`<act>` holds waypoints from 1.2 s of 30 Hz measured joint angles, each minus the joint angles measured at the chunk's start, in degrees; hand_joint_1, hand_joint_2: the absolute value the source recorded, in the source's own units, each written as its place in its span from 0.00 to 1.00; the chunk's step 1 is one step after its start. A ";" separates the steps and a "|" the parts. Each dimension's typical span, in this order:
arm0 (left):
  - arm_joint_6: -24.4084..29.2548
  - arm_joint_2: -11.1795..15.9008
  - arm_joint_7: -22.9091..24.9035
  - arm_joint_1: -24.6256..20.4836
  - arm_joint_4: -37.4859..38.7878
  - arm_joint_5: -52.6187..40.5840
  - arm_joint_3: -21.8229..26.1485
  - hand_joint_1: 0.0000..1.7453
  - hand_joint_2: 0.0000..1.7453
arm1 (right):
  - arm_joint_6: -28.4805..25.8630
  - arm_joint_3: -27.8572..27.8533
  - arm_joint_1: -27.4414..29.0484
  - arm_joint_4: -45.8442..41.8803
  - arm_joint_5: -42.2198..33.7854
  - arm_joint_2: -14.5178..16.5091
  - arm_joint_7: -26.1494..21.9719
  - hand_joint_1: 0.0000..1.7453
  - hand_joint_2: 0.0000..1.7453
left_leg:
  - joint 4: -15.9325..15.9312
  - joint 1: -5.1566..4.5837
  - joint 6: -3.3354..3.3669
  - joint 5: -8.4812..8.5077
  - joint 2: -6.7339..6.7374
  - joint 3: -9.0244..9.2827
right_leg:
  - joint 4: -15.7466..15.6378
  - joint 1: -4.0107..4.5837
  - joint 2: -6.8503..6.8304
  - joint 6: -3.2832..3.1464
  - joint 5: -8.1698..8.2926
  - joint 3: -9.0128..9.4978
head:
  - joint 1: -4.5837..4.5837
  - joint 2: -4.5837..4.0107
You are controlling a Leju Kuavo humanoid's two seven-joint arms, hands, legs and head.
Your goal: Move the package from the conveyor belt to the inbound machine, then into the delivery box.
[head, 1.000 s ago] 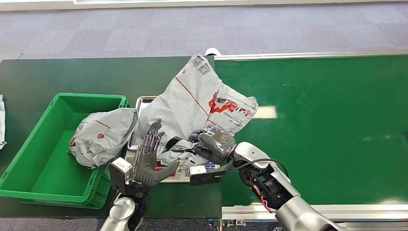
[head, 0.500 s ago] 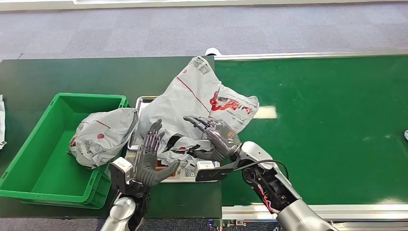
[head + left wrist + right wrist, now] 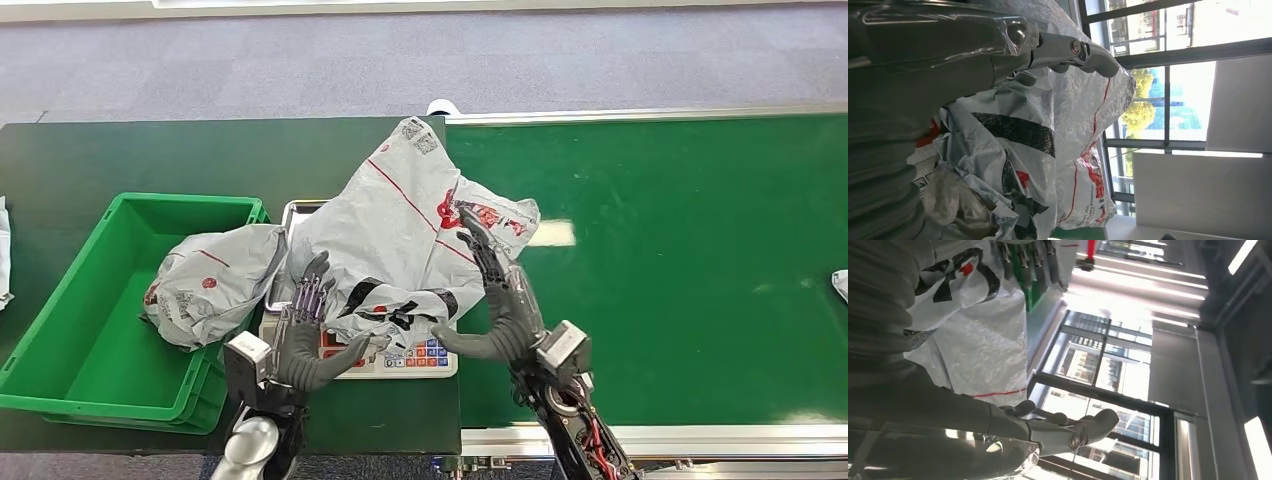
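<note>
The package (image 3: pixel 400 235), a large crumpled grey mailer with red print, lies draped over the inbound machine (image 3: pixel 415 358), a scale whose keypad shows under the bag's near edge. Its long axis runs diagonally, from the near-left corner by the scale to the far-right tip reaching over the edge of the green conveyor belt (image 3: pixel 680 250). The 2 hands flank it. The left hand (image 3: pixel 305 335) stands upright at the bag's near-left side, fingers spread and holding nothing, its fingertips at or just beside the plastic; I cannot tell if they press it. The right hand (image 3: pixel 500 300) stands at the bag's right side, palm turned toward it, fingers apart and empty, touching or nearly touching the wrinkled edge. So the package sits between the palms, closer to the left one at its low end. The delivery box (image 3: pixel 60 330), a green crate on the dark bench (image 3: pixel 120 160), lies to the left and already holds another grey package (image 3: pixel 205 285). Judging by this, the next move likely calls for drawing the right hand away to the right and leaving the bag on the scale.
</note>
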 joint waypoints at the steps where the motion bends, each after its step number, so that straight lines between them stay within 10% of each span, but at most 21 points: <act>1: 0.01 0.00 0.01 0.24 -0.19 0.01 0.02 0.00 1.00 | 0.36 -0.94 1.08 -1.00 -0.44 0.18 -0.11 0.00 1.00 | 0.00 0.00 0.00 0.00 0.00 0.00 | 0.00 0.00 0.00 0.00 0.00 0.00 | 0.00 0.00; 12: 0.65 0.00 0.09 1.70 -1.85 -0.09 0.42 0.00 1.00 | -7.81 -12.02 8.51 -5.03 0.78 2.63 0.91 0.00 1.00 | 0.00 -0.01 0.00 0.00 0.00 -0.01 | 0.00 -0.01 0.00 0.00 0.00 0.00 | 0.00 0.00; 36: 0.66 -0.02 0.12 1.79 -1.95 -0.79 0.92 0.00 1.00 | -6.79 -18.74 10.21 -5.02 -4.06 4.68 1.53 0.00 1.00 | 0.00 0.00 0.00 0.00 0.01 0.00 | 0.00 -0.01 0.00 0.00 0.00 -0.02 | 0.00 0.00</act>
